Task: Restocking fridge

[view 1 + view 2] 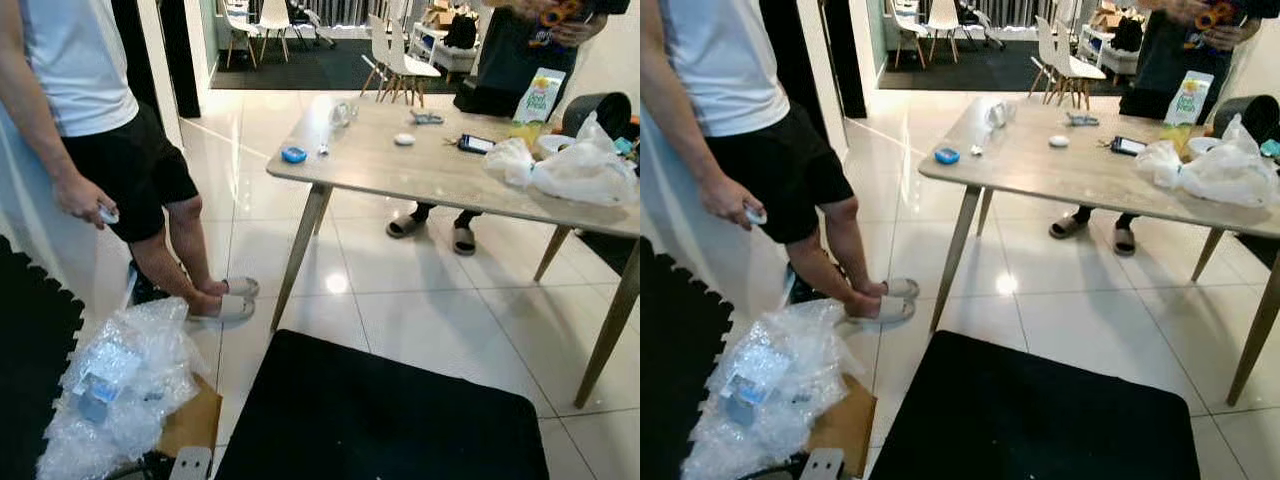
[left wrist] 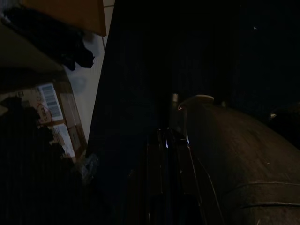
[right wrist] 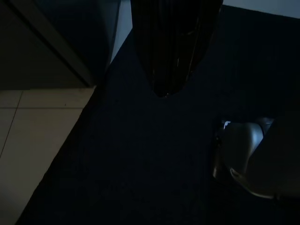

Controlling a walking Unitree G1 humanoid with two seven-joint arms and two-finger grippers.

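Both wrist views were very dark, so whether the left gripper [image 2: 168, 140] or right gripper [image 3: 164, 89] had its fingers open could not be told. Two people stood cut off above the chest. On the far-right worktop [image 1: 400, 165] stood one carton [image 1: 537, 100] beside white plastic bags [image 1: 575, 170]; bubble wrap [image 1: 125, 380] lay near left.

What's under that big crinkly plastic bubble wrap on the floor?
A brown cardboard box pokes out beneath the bubble wrap, beside the black mat. Something with a white and blue label shows through the wrap, but it's too covered to identify.
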